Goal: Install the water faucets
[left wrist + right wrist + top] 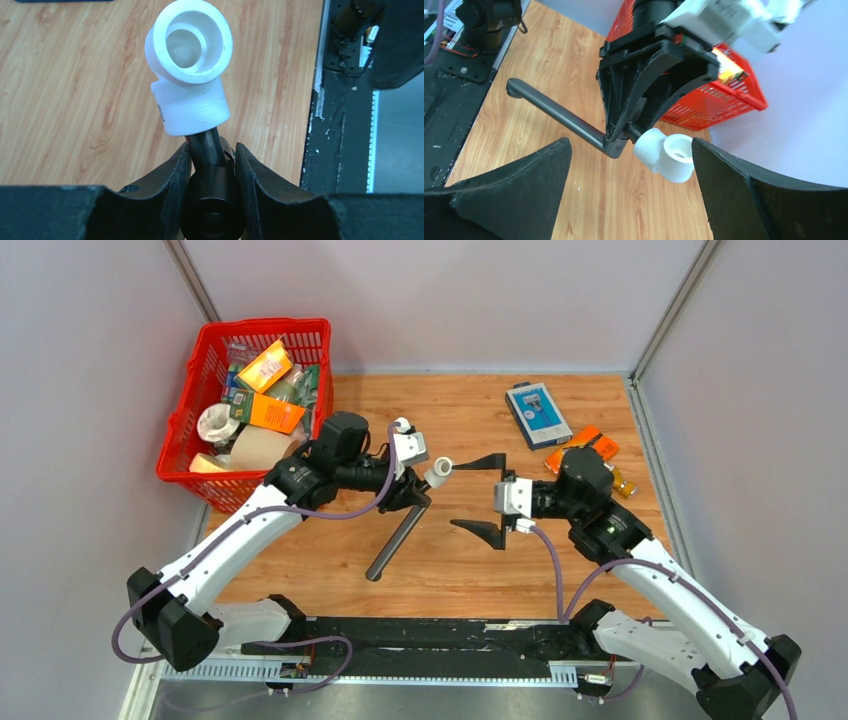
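Left arm (225, 545), right arm (680, 600): white shells, black joints. Left claw (420, 488), right claw (482, 497): black curved fingers (490, 460). Just behind each claw a white block (510, 497), then black motors (585, 480). Lilac cable (330, 512) runs back from each.

The elbow fitting (192, 105) is white, the faucet (397, 535) dark grey, the basket (270, 326) red, the table (450, 575) wood-grain.
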Robot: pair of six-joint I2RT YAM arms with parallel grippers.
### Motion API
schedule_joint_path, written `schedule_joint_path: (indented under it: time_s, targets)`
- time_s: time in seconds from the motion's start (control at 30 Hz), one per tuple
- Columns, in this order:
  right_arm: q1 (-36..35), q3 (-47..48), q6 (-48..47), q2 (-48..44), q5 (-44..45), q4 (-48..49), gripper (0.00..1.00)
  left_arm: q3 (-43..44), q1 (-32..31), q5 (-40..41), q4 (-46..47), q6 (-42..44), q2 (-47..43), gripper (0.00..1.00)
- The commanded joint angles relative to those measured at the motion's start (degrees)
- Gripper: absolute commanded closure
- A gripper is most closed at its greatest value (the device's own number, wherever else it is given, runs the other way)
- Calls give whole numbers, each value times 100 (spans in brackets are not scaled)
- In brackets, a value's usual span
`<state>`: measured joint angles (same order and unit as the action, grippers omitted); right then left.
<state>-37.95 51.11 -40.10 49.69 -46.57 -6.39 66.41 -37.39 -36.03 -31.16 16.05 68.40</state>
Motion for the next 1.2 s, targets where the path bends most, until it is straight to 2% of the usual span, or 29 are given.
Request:
schedule_joint_path:
  time_s: [0.0,0.27,0.5,0.8,1.17]
  targets:
    - [-19,21,-543,234,-555,-256,4,504,56,-765,303,-190,42,100]
    - [-19,136,-728,366,-766,-582,9,689,91,-976,180,-234,200,100]
    - [-19,197,-842,515,-512,-626,9,786,91,-1363,-91,-7,200,100]
    - [-19,417,-930,594,-555,-626,5,952,21,-1319,-768,433,367,100]
    - [-19,408,-921,919,-555,-670,5,1075,-111,-1406,-892,750,227,100]
